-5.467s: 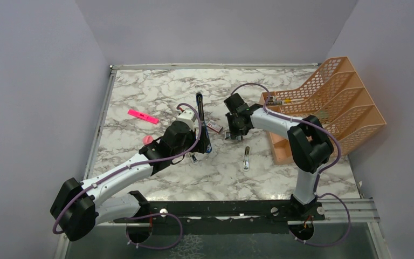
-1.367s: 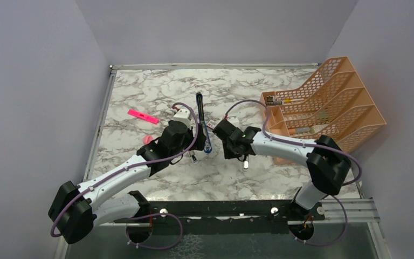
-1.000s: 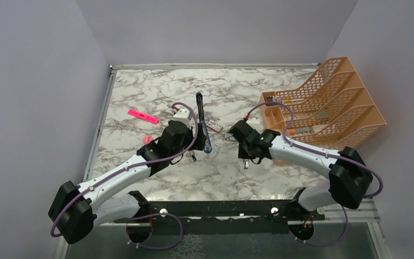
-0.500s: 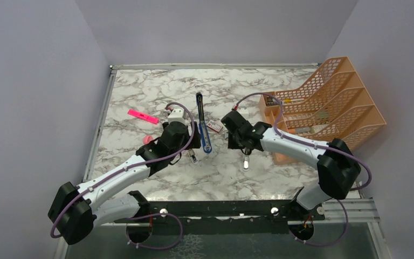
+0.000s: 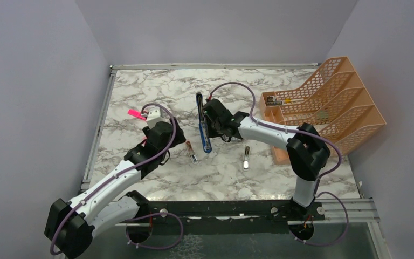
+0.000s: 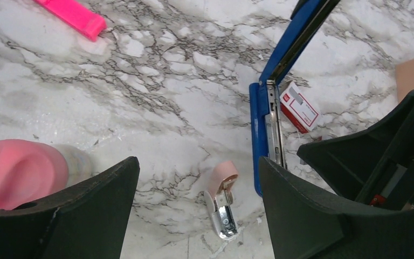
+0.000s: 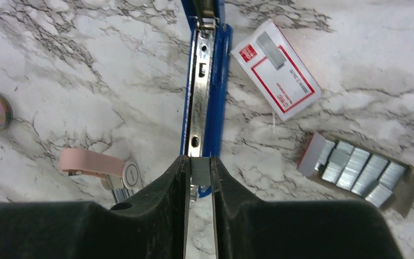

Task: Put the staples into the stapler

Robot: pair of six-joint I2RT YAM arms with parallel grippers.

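Roughly midway through, by the look of things. Already managed: opening the stapler [image 7: 205, 91], laid out near the middle of the table [image 5: 140, 91] with its silver rail bared, and getting a small grey block of staples [image 7: 200, 174] in hand. Gripping that block with the right pincer [image 7: 199, 162], clamped on it and poised over the free end of the rail, seemingly not yet seated. Left to do, presumably: sliding the block into the channel, letting go, swinging the blue cover shut. Nothing in the left pincer [image 6: 197, 216], spread wide on the left-edge side of the stapler and clear of it. As for lie: long axis running between far and near edges, slightly slanted, with the cover thrown back toward the far edge and the rail's free end toward the near edge. Red-and-white box [image 7: 276, 69] and a tray [image 7: 412, 183] of spare blocks just beside it, on the right-edge side.
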